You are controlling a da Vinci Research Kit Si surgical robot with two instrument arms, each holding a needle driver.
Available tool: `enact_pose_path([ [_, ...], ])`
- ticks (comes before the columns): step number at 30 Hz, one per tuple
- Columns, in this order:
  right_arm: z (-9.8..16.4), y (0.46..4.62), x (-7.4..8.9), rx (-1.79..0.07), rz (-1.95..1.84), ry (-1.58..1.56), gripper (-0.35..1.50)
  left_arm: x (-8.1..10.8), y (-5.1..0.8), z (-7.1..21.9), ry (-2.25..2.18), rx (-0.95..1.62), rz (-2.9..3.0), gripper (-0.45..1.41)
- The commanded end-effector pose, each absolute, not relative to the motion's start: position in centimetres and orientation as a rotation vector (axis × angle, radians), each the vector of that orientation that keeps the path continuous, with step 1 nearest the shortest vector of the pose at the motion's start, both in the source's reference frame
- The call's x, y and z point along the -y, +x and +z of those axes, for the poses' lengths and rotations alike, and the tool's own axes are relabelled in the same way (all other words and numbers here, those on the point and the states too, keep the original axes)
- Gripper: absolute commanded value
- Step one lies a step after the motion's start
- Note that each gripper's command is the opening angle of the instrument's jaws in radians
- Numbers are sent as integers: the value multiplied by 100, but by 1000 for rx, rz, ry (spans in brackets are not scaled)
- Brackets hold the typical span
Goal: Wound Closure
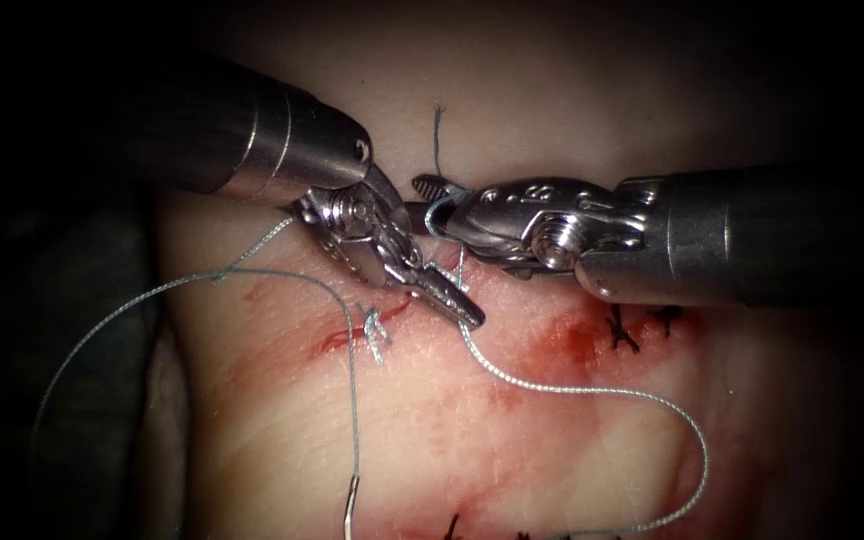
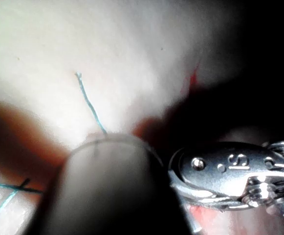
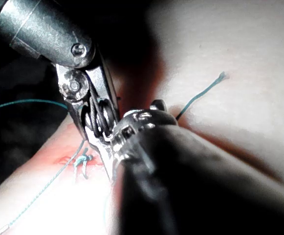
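While the left tool (image 1: 442, 295) comes in from the upper left and points down to the right, its jaws are seen pressed together near the tip, and the thread (image 1: 572, 388) runs out from just below them; it seems to be clamped there, though the exact grip is hard to judge. The right tool (image 1: 432, 200) lies almost level above the cut (image 1: 352, 335), and its jaws are open, and a short piece of thread is wound around them as a small loop. A free cut end (image 1: 438, 140) stands up from this place over the pale tissue (image 1: 552, 90); the same end is seen in the left wrist view (image 2: 88, 100) and in the right wrist view (image 3: 203, 95). A finished knot (image 1: 374, 330) sits on the cut, left of the left tool's tip. From below the left tool the thread goes in a wide curve to the right and down. Another strand passes from the far left across the tissue and hangs down to the needle (image 1: 352, 505), which lies free on the tissue at the bottom edge, held by no tool. Dark stitches (image 1: 620, 330) are seen on the right, beside red fluid (image 1: 562, 345).
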State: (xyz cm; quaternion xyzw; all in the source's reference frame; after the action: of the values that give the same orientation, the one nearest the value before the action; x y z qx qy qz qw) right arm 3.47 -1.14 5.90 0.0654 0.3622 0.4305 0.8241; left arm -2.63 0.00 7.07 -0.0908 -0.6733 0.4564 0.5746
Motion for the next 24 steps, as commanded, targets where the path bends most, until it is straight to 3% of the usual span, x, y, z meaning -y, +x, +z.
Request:
enact_pose_path([
  [1, 592, 357, 114, -763, 955, 126, 16, -1, -269, 712, -213, 1579, 1065, -45],
  [2, 593, 357, 114, -758, 970, 115, 19, -1, -269, 712, -213, 1579, 1065, -45],
  [6, 592, 355, 114, -738, 1025, 77, 61, -3, -268, 711, -208, 1582, 1058, -45],
  [16, 594, 350, 119, -696, 1141, -7, 54, -8, -271, 712, -210, 1583, 1052, -45],
  [24, 611, 340, 116, -694, 1165, -9, 34, -11, -276, 713, -208, 1583, 1041, -45],
])
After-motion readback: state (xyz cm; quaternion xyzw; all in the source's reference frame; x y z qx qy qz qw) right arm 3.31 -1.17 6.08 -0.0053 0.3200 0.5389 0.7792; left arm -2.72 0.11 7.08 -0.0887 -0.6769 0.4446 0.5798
